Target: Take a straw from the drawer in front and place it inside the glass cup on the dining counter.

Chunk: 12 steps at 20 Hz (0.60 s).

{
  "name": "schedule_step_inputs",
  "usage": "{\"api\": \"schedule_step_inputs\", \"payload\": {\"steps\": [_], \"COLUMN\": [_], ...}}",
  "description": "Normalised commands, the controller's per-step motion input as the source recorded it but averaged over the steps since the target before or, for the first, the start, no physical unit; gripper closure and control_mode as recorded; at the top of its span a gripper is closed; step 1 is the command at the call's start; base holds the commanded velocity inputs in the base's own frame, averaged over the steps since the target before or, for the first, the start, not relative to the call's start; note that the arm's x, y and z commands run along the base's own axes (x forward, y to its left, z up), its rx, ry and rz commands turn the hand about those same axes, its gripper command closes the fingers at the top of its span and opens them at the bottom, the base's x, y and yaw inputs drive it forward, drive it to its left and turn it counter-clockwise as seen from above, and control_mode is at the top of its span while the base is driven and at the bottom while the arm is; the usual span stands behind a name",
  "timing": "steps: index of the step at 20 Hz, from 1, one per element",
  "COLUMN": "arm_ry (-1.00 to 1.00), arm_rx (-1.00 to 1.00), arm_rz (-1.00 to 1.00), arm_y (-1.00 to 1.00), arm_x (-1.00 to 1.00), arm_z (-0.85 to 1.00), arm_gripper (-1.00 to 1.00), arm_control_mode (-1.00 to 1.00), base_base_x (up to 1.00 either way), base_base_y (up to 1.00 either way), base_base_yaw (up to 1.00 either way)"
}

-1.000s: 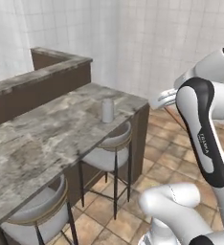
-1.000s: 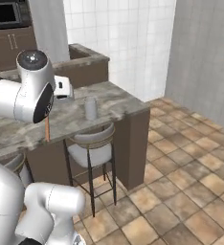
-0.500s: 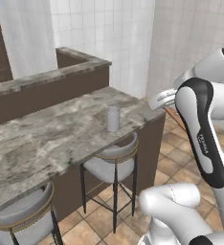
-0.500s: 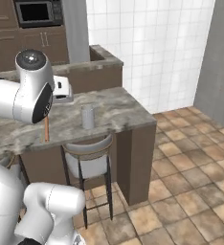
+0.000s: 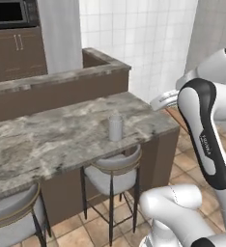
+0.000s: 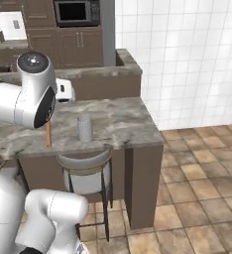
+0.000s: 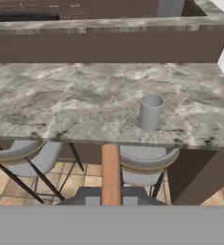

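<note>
Pincer [image 7: 111, 198] clamped tight on the straw [image 7: 111, 174], held at a slant, to drop down into the cup [image 7: 151, 111] later, probably. Straw hanging off the front edge of the desk [image 7: 61, 103], short of the cup and a bit to its side, not over it yet. Cup standing upright near the desk's front edge, well apart from the back ledge, easy to reach from this side. Count so far: one straw, one cup, two stools [image 5: 112, 173] tucked under the desk.
</note>
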Motion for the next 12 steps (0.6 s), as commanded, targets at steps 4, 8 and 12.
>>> {"api": "schedule_step_inputs", "payload": {"steps": [4,8,12], "arm_ry": [0.0,0.0,0.0], "arm_rx": [0.0,0.0,0.0], "arm_rz": [0.0,0.0,0.0], "arm_y": [0.0,0.0,0.0], "arm_x": [0.0,0.0,0.0], "arm_z": [0.0,0.0,0.0], "arm_gripper": [1.0,1.0,1.0], "arm_control_mode": [1.0,1.0,1.0], "base_base_x": [0.78,0.76,0.7], "base_base_y": [-0.24,-0.29,-0.42], "base_base_yaw": [0.32,0.32,0.34]}}
